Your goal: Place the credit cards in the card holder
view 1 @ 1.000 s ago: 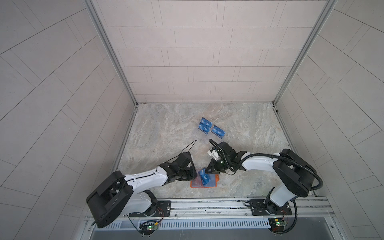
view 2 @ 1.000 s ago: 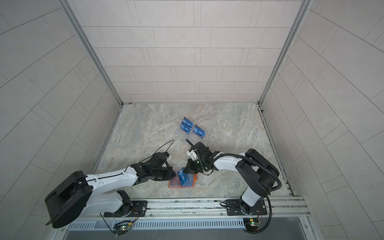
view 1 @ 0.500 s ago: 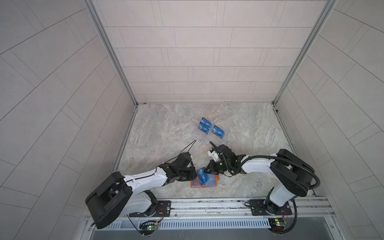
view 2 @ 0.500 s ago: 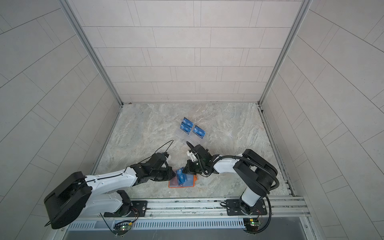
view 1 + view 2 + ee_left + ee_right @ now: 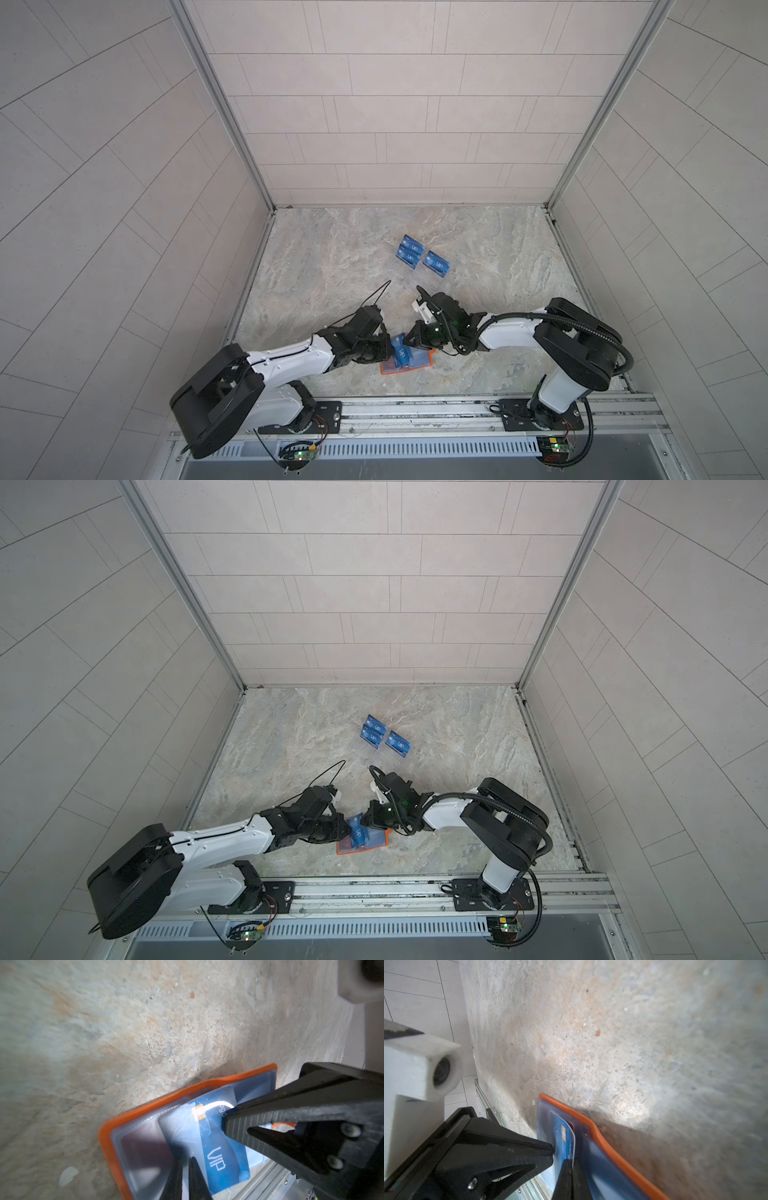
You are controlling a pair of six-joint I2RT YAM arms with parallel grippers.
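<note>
The orange card holder (image 5: 390,372) (image 5: 347,852) lies open near the table's front edge, its clear sleeves up (image 5: 108,1147) (image 5: 612,1147). A blue credit card (image 5: 402,354) (image 5: 358,834) marked "VIP" stands tilted over it, chip end toward the sleeves (image 5: 224,1157) (image 5: 564,1142). My left gripper (image 5: 390,351) (image 5: 186,1167) is shut at a clear sleeve, beside the card. My right gripper (image 5: 411,338) (image 5: 569,1165) is shut, its tips holding the card by its long edge. Three more blue credit cards (image 5: 411,249) (image 5: 436,264) stand further back. A dark red shape (image 5: 143,1147) shows under one sleeve.
The three blue cards sit in a clear acrylic stand (image 5: 419,282) (image 5: 386,762) in the middle of the marbled table. A metal rail (image 5: 415,409) runs along the front edge just in front of the card holder. Tiled walls close in the table's back, left and right sides.
My right gripper has moved a little left and forward, carrying the blue card with it. My left gripper has barely shifted. Both grippers' jaws stand as before.
</note>
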